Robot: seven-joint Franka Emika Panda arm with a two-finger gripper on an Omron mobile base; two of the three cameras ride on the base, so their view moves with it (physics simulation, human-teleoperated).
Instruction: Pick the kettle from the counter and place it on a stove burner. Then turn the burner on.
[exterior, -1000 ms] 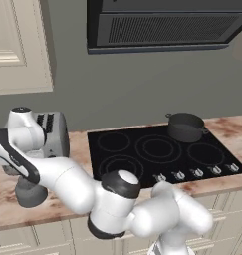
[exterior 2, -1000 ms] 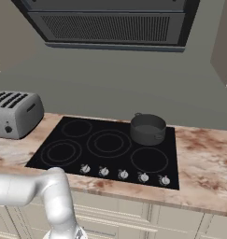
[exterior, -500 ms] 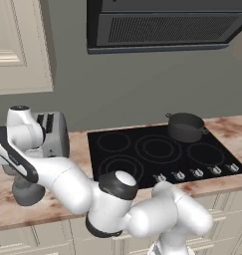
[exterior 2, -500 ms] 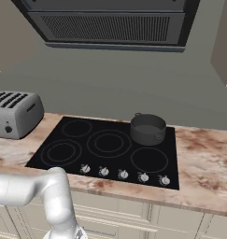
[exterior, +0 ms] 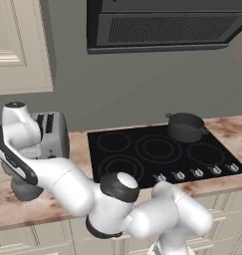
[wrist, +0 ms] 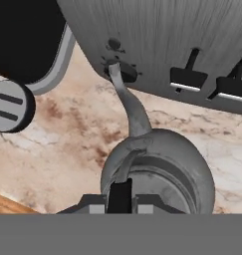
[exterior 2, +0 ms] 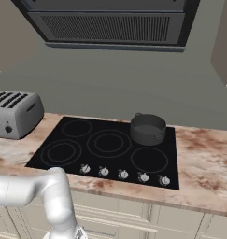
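The kettle (wrist: 160, 169) was seen in the hand view held just off the counter (wrist: 67, 144), just in front of the toaster (wrist: 167, 45). Its curved spout was pointed up the picture toward the toaster's front face, so that its long axis ran from the gripper (wrist: 120, 195) to the toaster. The spout tip was seen close to the toaster's dial; whether they touched could not be told.

The gripper was lowered over the top of the kettle, with the jaws drawn nearly together on the loop handle at the lid. In the left base view the arm was swung far to the left, folded low over the counter (exterior: 23, 209), with the hand turned downward beside the toaster (exterior: 52, 137).

To the right, the black cooktop (exterior: 142, 149) was set into the counter, and a dark pot (exterior: 186, 126) was standing on its rear right ring. A row of knobs (exterior 2: 124, 174) was lined along its front edge. A round, slotted object was seen at the left of the hand view.
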